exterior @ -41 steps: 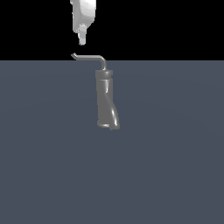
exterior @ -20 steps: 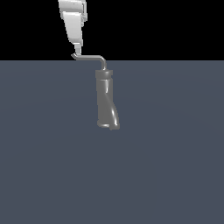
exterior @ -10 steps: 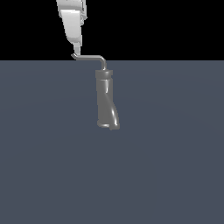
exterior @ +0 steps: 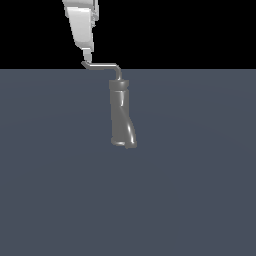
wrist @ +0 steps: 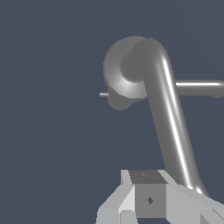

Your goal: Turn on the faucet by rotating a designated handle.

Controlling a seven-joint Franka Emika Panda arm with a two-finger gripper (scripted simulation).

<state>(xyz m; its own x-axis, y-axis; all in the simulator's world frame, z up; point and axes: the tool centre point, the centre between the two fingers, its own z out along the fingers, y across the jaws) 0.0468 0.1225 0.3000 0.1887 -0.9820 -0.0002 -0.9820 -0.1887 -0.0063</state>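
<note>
Faucet: The faucet [exterior: 121,115] stands upright on the bench [exterior: 200,190], a little left of centre in the exterior view and toward the far part of the surface.
Handle: The handle [exterior: 103,65] sprouts from the faucet top and runs out to the exterior view's left, ending in a small hooked tip. In the wrist view it [wrist: 168,118] is a thick rod reaching from the column head to the hand.
Hand position: The hand [exterior: 87,56] hangs from above with its lower end at the hooked tip, touching it or just beside it; contact cannot be confirmed.
Hand state: Cannot tell. The exterior view shows the fingers edge-on as one narrow blade, and the wrist view [wrist: 148,199] shows the fingers and their tips only at the bottom edge.
Step in hand: Judged as the approach to pushing the handle round the faucet.
Risk 1, slip-off: Contact is at the extreme tip. A sideways push there could let the rod slide past the finger, leaving the handle unturned.
Risk 2, overshoot: The hand sits at the upper edge of the rod. If too high, it passes over the handle.
Risk 3, jamming: Pressing down rather than sideways would load the rod against its pivot without rotation.
</note>
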